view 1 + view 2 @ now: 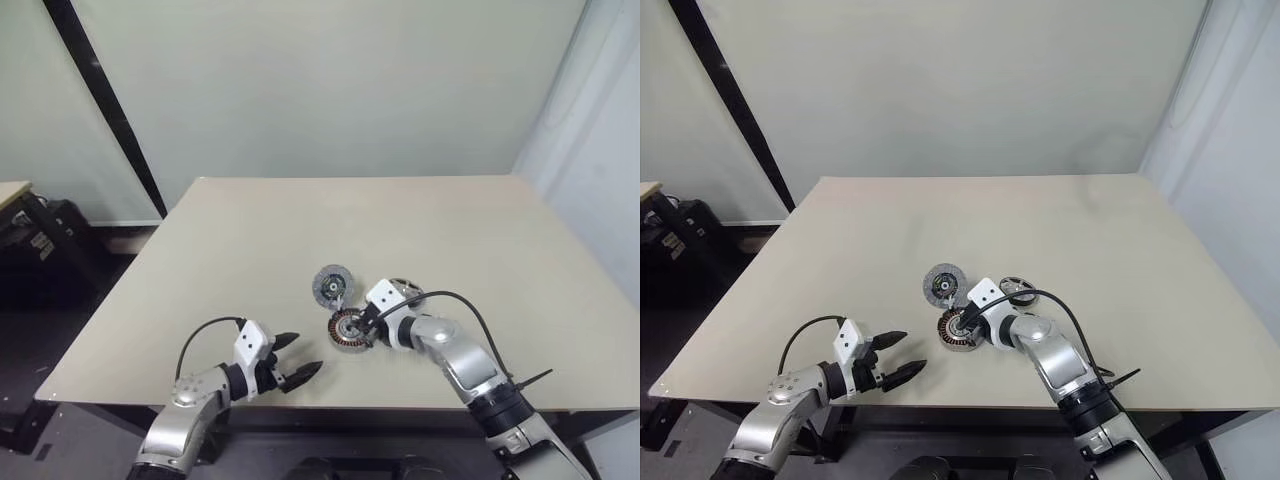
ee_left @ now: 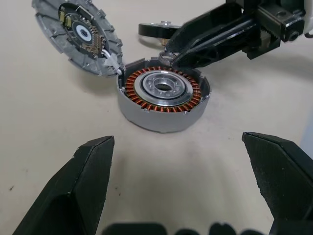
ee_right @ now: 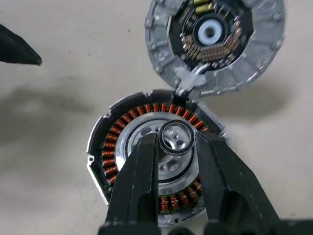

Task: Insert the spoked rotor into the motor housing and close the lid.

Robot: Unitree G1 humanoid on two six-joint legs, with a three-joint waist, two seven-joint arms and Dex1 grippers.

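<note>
Two grippers: both are over the beige table (image 1: 250, 240), one at each side of the motor parts.
Left gripper (image 1: 292, 360): near the table's front edge, apart from the parts; its two black fingers (image 2: 78, 191) are spread wide with nothing between them.
Right gripper (image 3: 177, 142): poised over the centre of the housing; its black fingers (image 3: 139, 176) are pinched narrow on a small silvery metal ring (image 3: 176, 137).
Small ring: held between the right fingertips, just above the housing's central bearing; whether it touches the bearing cannot be told.
Motor housing (image 2: 164, 100): a round silvery puck with a ring of copper-orange coils around a bright metal centre, sitting flat on the table, open on top.
Lid (image 2: 78, 34): a grey ribbed metal disc showing a dark inner face with small components and a pale hub; it lies just beside the housing, at its far-left side, and a short pale wire joins it to the housing's rim.
Spoked rotor (image 1: 1018, 289): a flat dark wheel with a silvery rim, lying on the table just behind the right gripper, beside the housing and not in it.
</note>
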